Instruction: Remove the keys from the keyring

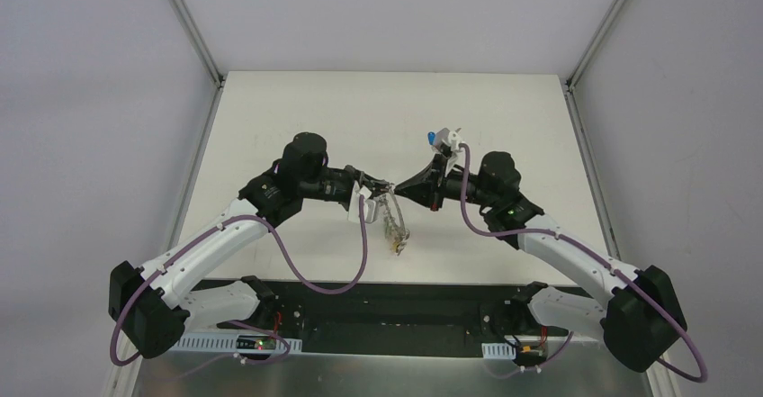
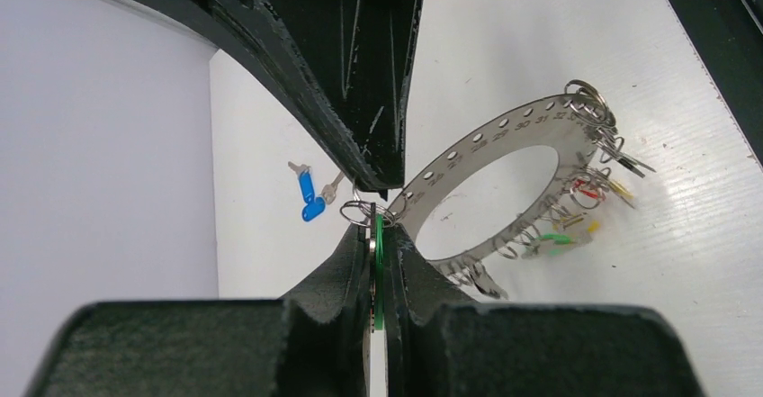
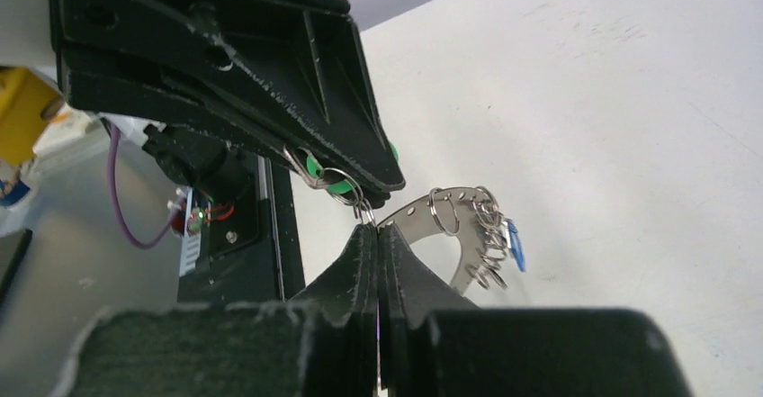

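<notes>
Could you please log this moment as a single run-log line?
left end effector: shut on green key | right end effector: shut at keyring edge | blue keys: loose on table

Left tool (image 2: 377,235), right tool (image 3: 378,235) both clamped tight, tips facing, nearly touching.

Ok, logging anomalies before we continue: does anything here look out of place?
Only one thing: two blue-headed keys lie together on the table, well apart from the keyring. They were likely taken off already, not a fault. The left gripper pinches a green-headed key at the keyring, which the right gripper holds. Nothing looks damaged.
</notes>
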Robot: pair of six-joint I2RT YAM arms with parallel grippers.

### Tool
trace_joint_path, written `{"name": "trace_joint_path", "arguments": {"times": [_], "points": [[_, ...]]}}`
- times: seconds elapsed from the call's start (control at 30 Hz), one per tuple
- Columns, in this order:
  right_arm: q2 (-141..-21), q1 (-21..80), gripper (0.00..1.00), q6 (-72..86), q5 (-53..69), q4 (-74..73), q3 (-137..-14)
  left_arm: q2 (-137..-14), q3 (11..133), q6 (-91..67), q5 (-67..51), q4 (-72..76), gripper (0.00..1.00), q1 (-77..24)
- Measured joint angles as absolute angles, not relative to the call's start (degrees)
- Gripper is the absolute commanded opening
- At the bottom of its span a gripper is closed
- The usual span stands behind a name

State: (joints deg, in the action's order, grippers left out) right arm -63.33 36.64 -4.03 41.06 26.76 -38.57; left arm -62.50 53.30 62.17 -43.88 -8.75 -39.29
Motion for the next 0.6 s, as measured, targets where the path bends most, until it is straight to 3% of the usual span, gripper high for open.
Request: {"name": "trace_joint_path", "arguments": {"times": [0.27, 0.33, 0.43, 0.6], "points": [[-63.51, 35.75, 0.01, 10.66, 37.58, 38.81, -35.29, -62.24, 53.3, 62.17, -43.88, -7.44, 0.0, -39.29], [-63.79, 35.7, 0.17, 13.67, 36.77, 41.63, -34.39, -62.13, 53.3, 62.17, -43.83, -7.29, 0.0, -39.29], [-64.03, 35.64, 0.32, 16.1, 36.05, 43.59, -33.85, -62.11, 53.3, 62.17, -43.9, -7.25, 0.0, -39.31], [-62.15, 35.38, 0.37, 11.38, 35.55, 39.72, -34.02, -62.11, 52.93, 62.17, -43.77, -8.1, 0.0, -39.38]]}}
